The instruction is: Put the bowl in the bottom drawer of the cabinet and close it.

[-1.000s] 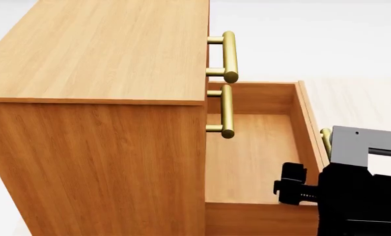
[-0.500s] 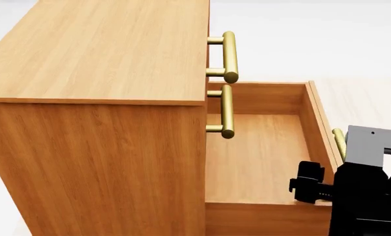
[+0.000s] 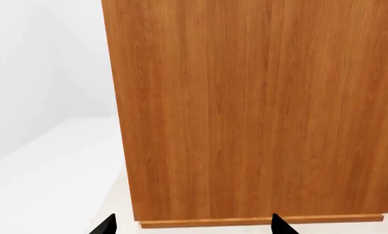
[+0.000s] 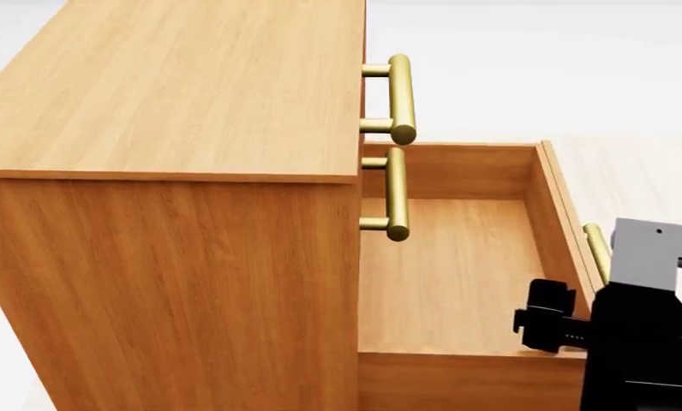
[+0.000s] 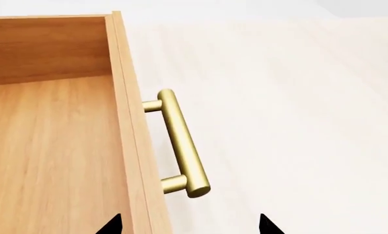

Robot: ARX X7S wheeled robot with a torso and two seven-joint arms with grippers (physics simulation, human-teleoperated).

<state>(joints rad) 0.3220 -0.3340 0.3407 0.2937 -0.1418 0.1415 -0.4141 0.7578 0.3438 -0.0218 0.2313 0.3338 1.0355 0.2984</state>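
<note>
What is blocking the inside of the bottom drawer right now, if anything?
Nothing visible: the bottom drawer stands pulled out of the cabinet with a bare floor. The bowl is out of view.

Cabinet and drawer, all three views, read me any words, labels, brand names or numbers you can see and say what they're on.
None: no view shows any readable text.
The cabinet shows only plain wood grain on its top and side.
The bottom drawer and its brass handle carry no marks.
The right gripper has no visible lettering either.

Pale wood-grain floor (image 5: 298, 122); white wall (image 3: 44, 58) behind.
</note>
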